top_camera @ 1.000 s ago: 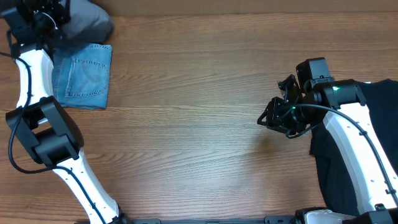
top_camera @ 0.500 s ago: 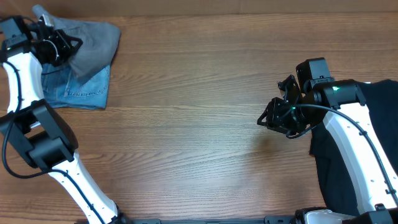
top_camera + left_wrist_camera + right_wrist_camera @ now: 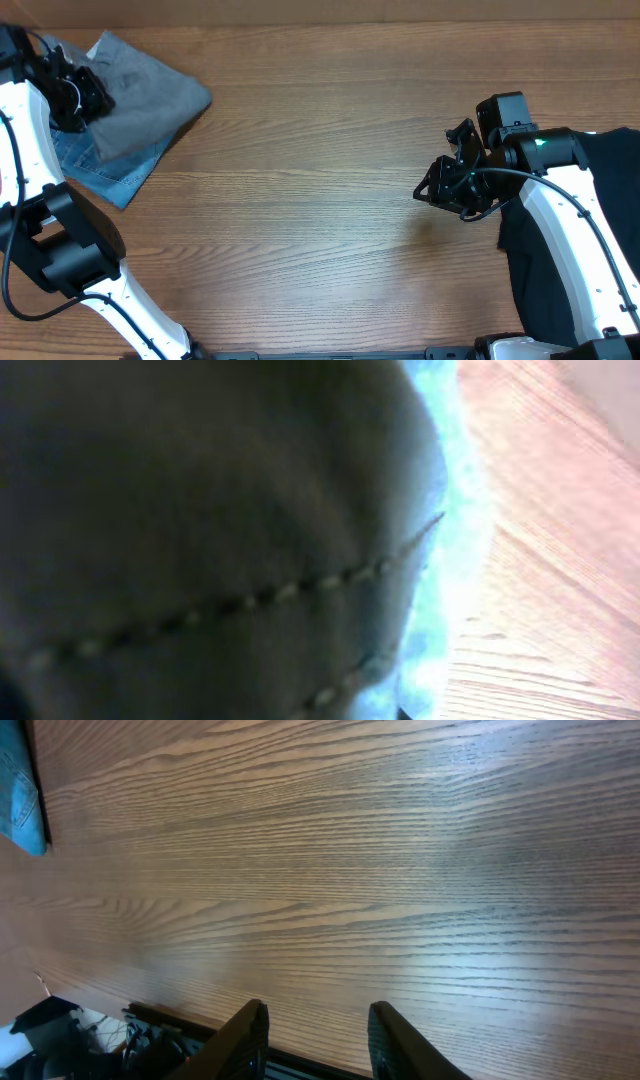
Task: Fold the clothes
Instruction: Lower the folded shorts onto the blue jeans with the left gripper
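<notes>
The clothes (image 3: 150,95) mask the left gripper (image 3: 75,90): jaws' state untellable, jeans (image 3: 105,175) beneath; the right gripper (image 3: 318,1020), jaws apart, hangs above the table (image 3: 350,870).

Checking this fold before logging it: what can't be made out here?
Left jaws, open or shut: grey clothes blur and fill the left wrist view; overhead they look too dark.
Jeans: overhead, mostly under the clothes.
Black garment: overhead, cut by the right edge, partly under the right arm.
</notes>
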Tool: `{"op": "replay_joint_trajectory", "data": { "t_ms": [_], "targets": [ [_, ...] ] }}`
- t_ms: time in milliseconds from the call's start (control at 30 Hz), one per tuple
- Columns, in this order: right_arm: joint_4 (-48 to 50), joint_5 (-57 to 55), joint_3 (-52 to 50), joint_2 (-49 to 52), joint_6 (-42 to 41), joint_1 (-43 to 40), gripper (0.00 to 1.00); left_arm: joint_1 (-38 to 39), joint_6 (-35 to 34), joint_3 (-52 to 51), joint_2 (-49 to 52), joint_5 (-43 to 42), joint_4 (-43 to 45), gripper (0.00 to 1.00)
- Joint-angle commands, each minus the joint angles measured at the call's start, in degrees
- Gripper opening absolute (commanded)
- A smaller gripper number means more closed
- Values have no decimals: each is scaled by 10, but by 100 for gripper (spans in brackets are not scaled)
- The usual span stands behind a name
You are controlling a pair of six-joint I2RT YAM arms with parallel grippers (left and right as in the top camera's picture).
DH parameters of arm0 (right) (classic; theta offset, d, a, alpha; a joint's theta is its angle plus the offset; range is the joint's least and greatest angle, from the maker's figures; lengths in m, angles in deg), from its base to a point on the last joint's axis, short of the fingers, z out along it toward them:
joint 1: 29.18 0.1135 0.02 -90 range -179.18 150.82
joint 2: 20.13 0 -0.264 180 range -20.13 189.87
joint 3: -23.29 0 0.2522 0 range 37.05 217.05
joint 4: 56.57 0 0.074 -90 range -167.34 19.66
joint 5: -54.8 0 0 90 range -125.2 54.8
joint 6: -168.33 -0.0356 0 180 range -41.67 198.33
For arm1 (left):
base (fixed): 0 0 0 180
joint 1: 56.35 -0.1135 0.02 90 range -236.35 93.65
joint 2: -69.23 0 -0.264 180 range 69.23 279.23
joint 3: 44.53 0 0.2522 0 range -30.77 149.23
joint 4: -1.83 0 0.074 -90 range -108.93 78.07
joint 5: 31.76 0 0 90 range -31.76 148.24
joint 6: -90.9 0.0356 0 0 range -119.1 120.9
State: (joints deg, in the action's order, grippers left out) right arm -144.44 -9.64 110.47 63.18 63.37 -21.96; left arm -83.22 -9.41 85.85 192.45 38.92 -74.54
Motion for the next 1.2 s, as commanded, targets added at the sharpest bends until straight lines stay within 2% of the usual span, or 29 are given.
{"op": "replay_joint_trajectory", "data": {
  "t_ms": [0, 133, 233, 300, 400, 433, 467, 600, 767, 833, 867, 900, 933, 967, 1033, 1100, 1167],
  "targets": [
    [2, 7, 13, -7, 5, 2, 36, -2, 13, -1, -13, 75, -26, 19],
    [1, 7, 13, -7, 12, 2, 36, -2, 12, -2, -13, 168, -47, 27],
    [-2, 7, 13, -7, 15, 2, 36, -5, 11, -2, -13, 205, -49, 40],
    [-4, 7, 13, -7, 16, 2, 36, -10, 11, -2, -13, 214, -51, 45],
    [-4, 7, 13, -7, 16, 2, 36, -22, 11, -2, -13, 212, -66, 56],
    [-4, 7, 13, -7, 16, 2, 36, -25, 11, -2, -13, 212, -75, 65],
    [-4, 7, 13, -7, 16, 2, 36, -29, 11, -1, -13, 209, -84, 68],
    [-4, 7, 13, -7, 18, 2, 36, -48, 15, 9, -16, 149, -116, 70],
    [-3, 6, 13, -7, 19, 2, 37, -73, 41, 50, -32, 63, -158, 77],
    [-1, 6, 13, -7, 19, 2, 37, -74, 41, 55, -47, 32, -152, 70],
    [2, 6, 13, -7, 19, 2, 37, -72, 42, 55, -51, 19, -144, 62],
    [4, 7, 13, -7, 19, 2, 37, -68, 43, 55, -54, 11, -136, 52],
    [10, 7, 13, -7, 19, 2, 38, -60, 47, 54, -54, 5, -118, 34],
    [15, 7, 13, -7, 19, 2, 38, -50, 59, 50, -51, 6, -96, 21],
    [22, 7, 13, -7, 17, 2, 38, -31, 89, 38, -41, 8, -52, 4],
    [26, 7, 13, -7, 14, 2, 37, -14, 94, 28, -18, 45, -21, 4],
    [25, 16, 13, -7, 13, 2, 37, -3, 77, 25, 26, 119, -10, 4]
  ]
}}
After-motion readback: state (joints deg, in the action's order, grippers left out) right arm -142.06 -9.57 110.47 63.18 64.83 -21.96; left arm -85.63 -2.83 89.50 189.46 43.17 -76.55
